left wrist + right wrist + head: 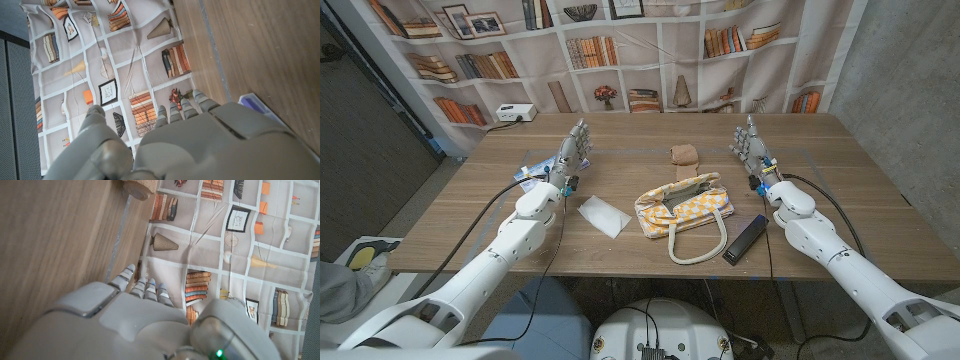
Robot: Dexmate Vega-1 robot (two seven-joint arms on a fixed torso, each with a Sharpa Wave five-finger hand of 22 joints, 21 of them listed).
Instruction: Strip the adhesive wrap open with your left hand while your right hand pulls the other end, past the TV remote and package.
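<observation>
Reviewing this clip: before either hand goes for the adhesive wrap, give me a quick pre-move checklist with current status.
1. Left hand holds nothing, fingers apart: ok.
2. Right hand holds nothing, fingers apart: ok.
3. Adhesive wrap in view, untouched, between the hands at the far side: ok.
4. TV remote lies clear of the wrap, beside the checkered bag: ok.
5. White package lies clear of the wrap: ok.
6. Loose end of the wrap findable: cannot tell.
</observation>
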